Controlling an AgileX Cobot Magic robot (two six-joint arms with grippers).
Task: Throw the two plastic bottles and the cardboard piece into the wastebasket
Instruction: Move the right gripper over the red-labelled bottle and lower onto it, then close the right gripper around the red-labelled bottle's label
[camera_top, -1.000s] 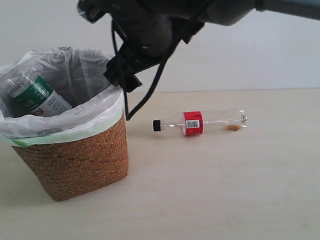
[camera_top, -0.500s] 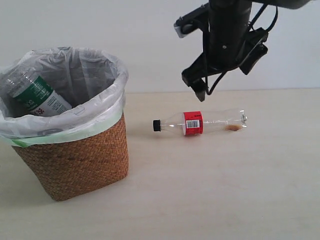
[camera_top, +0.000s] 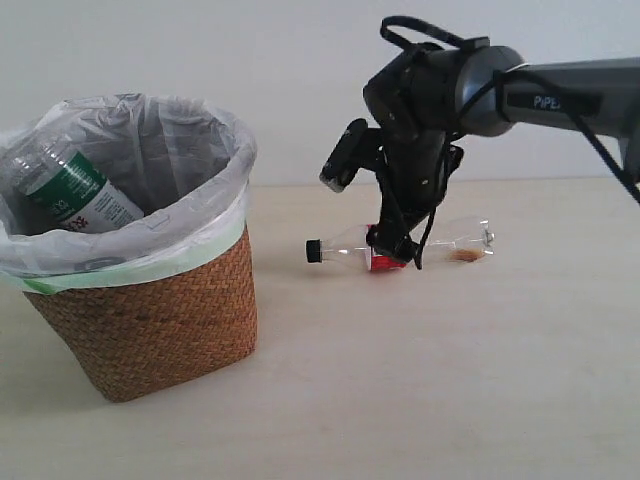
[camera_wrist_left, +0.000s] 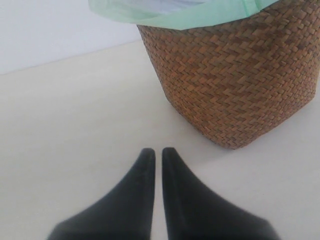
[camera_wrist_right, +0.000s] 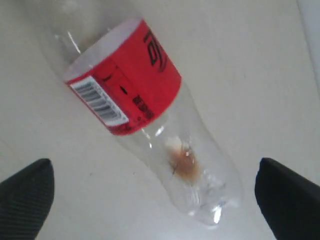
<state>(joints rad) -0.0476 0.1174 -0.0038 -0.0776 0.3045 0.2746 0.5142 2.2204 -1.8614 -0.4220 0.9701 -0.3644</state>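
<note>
While the right gripper (camera_wrist_right: 155, 170) gapes wide over the slim bottle (camera_wrist_right: 135, 115), nothing's held. An off-centre pinch could squirt it away.

Looks down on a slim clear bottle (camera_wrist_right: 142, 107) lying on its side on a pale surface (camera_wrist_right: 260, 75). Wrapped round the middle with a red label (camera_wrist_right: 125, 82) carrying a white barcode panel and dark lettering. Holds only a brownish smear (camera_wrist_right: 182, 162) inside the clear body, between label and base. Cut off from view at the neck end. Flanked near the base end by two dark fingers (camera_wrist_right: 27, 197), spread wide, one on either side, both well clear of the plastic.
</note>
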